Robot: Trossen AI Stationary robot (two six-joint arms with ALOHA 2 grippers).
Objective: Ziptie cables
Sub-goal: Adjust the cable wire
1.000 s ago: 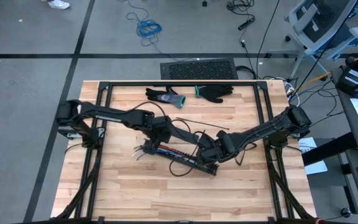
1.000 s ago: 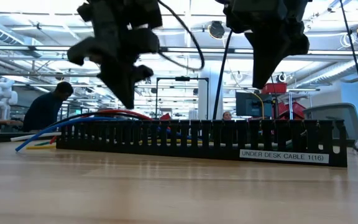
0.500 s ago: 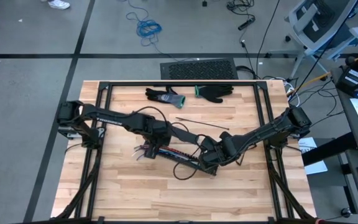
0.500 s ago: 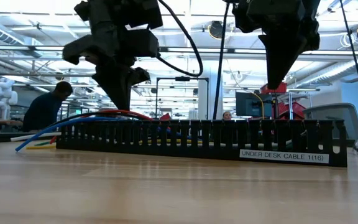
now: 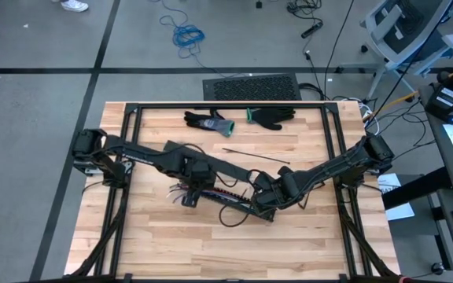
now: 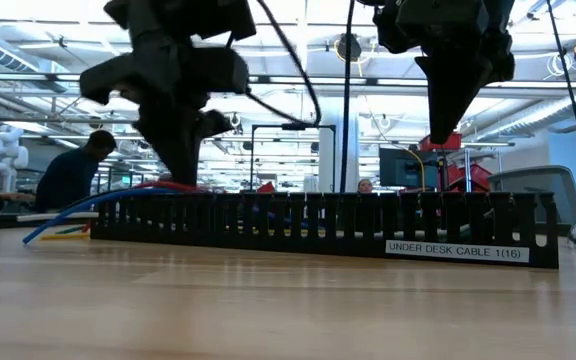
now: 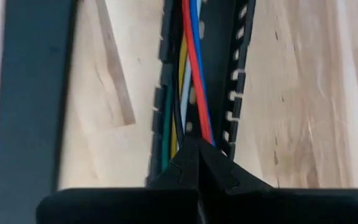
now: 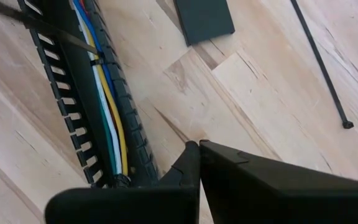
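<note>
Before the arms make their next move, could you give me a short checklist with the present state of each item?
1. Cables lying inside the black duct: ok.
2. Left gripper shut, over the cables at the duct's left end: ok.
3. Right gripper shut, beside the duct's right end: ok.
4. Zip tie already round the cables: ok.
5. Spare zip tie loose on the table: ok.
6. Either gripper actually pinching something: cannot tell.

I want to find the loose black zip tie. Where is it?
In the high view, the zip tie lies mid-table, between the gloves and the duct.
</note>
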